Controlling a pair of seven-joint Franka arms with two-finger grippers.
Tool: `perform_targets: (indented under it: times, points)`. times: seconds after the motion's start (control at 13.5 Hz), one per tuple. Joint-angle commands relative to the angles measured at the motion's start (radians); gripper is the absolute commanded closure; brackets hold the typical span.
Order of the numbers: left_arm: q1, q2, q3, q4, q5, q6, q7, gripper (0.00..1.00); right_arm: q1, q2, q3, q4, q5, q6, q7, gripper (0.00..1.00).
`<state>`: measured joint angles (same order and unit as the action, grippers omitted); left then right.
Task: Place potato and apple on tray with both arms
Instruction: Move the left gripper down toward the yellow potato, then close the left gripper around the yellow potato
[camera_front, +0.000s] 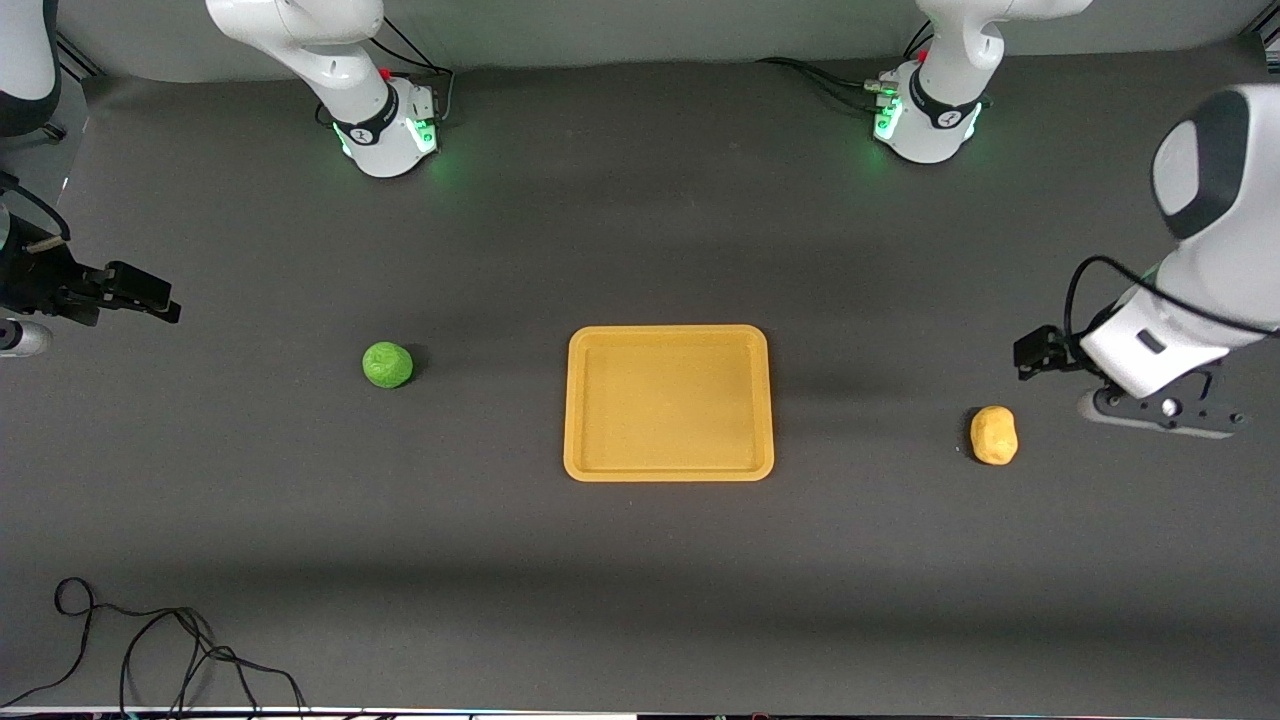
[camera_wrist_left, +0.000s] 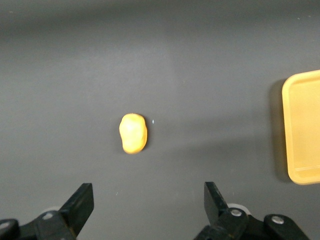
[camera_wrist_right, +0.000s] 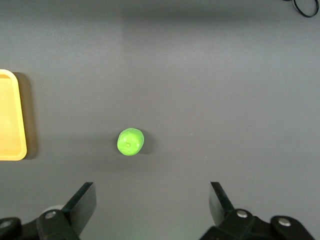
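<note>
Left end effector (camera_wrist_left: 145, 210) hung open, high over table (camera_front: 640, 580) at left arm's end, beside small yellow-tan oval potato (camera_front: 994, 435). Right end effector (camera_wrist_right: 152, 210) likewise open, up at right arm's end, well apart from bright green wrinkled apple (camera_front: 387, 364). Flat yellow-orange plastic tray (camera_front: 668, 473) sat empty between both fruits. Step judged: approach, nothing gripped. Next move calls for each centring over its fruit, then descending.

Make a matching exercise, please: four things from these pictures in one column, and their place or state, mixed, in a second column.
1. apple
2. potato
3. tray
4. left gripper

A. on the table toward the left arm's end
B. open, up in the air and holding nothing
C. at the table's middle, holding nothing
D. on the table toward the right arm's end

Pairs: 1-D, 2-A, 3-C, 4-B
</note>
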<state>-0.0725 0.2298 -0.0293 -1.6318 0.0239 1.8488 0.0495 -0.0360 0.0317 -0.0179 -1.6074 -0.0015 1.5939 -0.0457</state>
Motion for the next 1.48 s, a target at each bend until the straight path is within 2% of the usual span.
perform_targets:
  times: [0.0,0.22,0.52,0.66,1.11,1.4]
  points:
    - [0.0,0.126,0.006,-0.002,-0.036,0.105,-0.011,0.02,-0.002,0.007,0.006,0.017,-0.005,0.001,-0.022,0.0]
    - [0.004,0.207,0.006,-0.02,-0.03,0.153,-0.013,0.02,-0.002,0.007,0.006,0.017,-0.003,0.0,-0.022,0.0]
    - [0.003,0.278,0.006,-0.111,-0.03,0.346,-0.03,0.02,-0.001,0.007,0.006,0.017,-0.003,0.0,-0.02,0.0]
    - [0.013,0.313,0.009,-0.115,-0.029,0.415,-0.005,0.01,-0.002,0.007,0.006,0.017,-0.003,0.001,-0.02,0.0]
    - [0.014,0.316,0.015,-0.125,0.033,0.408,0.122,0.01,-0.002,0.007,0.006,0.017,-0.002,0.001,-0.014,0.0]
    - [0.065,0.333,0.017,-0.141,0.065,0.412,0.159,0.01,-0.002,0.008,0.006,0.017,-0.002,0.001,-0.014,0.0]
